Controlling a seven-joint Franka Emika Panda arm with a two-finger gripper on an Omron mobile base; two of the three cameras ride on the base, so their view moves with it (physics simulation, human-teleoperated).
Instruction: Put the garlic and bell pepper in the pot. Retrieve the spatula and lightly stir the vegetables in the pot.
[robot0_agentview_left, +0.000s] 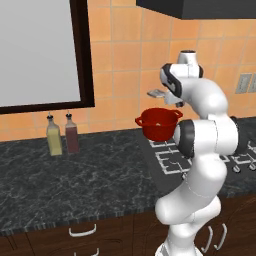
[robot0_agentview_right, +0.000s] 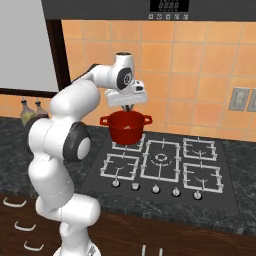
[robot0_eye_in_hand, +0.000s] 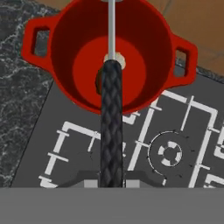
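A: Red pot (robot0_eye_in_hand: 109, 52) is sitting at the upper middle of the hand frame, on the stove's back-left burner — why is the end effector (robot0_eye_in_hand: 111, 181) hanging right above it?

B: It's closing tight on the spatula (robot0_eye_in_hand: 111, 127) by its dark braided handle, so the thin silver shaft is held out above the pot, probably for stirring.

A: And the garlic (robot0_eye_in_hand: 119, 61)?

B: That's lying on the pot floor — a small pale lump beside the shaft. I'm not making out the pepper.

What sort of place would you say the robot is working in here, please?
A simulated home kitchen, it seems: a gas hob set in a dark stone counter, a red pot on a burner, and orange tiled walls.
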